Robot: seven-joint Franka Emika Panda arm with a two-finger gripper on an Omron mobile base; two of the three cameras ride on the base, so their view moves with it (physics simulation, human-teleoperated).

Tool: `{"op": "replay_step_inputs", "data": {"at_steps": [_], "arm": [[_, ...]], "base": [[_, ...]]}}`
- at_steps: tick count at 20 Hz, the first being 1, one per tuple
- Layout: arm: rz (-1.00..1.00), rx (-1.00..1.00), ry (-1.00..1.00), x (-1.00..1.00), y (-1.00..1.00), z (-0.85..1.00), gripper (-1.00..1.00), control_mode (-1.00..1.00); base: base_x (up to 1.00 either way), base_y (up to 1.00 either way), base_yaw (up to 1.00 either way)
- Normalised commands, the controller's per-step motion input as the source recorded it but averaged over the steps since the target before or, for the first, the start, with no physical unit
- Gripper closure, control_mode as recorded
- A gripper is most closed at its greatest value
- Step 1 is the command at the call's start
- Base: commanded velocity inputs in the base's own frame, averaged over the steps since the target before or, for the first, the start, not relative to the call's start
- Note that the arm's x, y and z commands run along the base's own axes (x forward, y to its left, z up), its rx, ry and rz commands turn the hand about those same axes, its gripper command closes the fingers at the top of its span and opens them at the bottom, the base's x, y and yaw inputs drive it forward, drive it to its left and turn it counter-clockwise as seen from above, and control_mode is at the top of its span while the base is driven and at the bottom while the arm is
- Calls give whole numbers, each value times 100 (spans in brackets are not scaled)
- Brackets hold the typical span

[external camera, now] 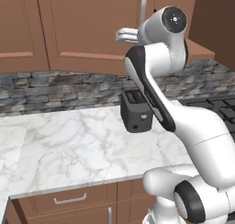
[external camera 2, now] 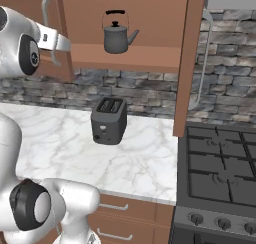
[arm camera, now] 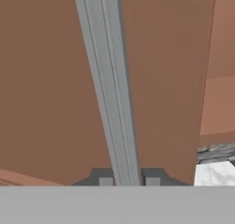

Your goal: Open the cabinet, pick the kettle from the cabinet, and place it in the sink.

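Note:
The cabinet [external camera 2: 125, 8] hangs above the counter. Its right door [external camera 2: 187, 63] stands swung out, edge-on. Inside, on the shelf, sits the dark-grey kettle [external camera 2: 118, 35], upright, with its spout to the right. The left door [external camera: 87, 25] is already partly open. My gripper [arm camera: 128, 177] is shut on that door's silver bar handle [arm camera: 108, 90], one fingertip on each side. From the right base view the hand [external camera 2: 50, 41] sits at the handle [external camera 2: 45, 13], left of the kettle. A paler patch at the counter's left edge [external camera: 9, 149] may be the sink; I cannot tell.
A black two-slot toaster [external camera 2: 108, 120] stands on the marble counter [external camera 2: 60, 138] below the kettle. A gas stove [external camera 2: 220, 163] lies to the right, under the open door. Stone backsplash [external camera: 59, 87] runs behind. Drawer fronts [external camera: 69, 200] line the counter's front.

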Motion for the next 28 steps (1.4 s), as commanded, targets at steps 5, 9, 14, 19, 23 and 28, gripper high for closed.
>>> {"op": "replay_step_inputs", "data": {"at_steps": [5, 9, 14, 19, 23, 28], "arm": [[0, 0, 0, -47, 44, 0, 100, -100], [0, -1, 0, -47, 45, 0, 100, -100], [0, -1, 0, -46, 48, 0, 100, -100], [-1, 0, 0, -44, 52, 0, 100, -100], [-4, 0, 0, -38, 54, -1, 100, -100], [-11, 0, -1, -29, 59, -3, 100, -100]], "base": [[0, 0, 0], [0, 0, 0], [0, 0, 0], [0, 0, 0], [0, 0, 0], [0, 0, 0]]}}
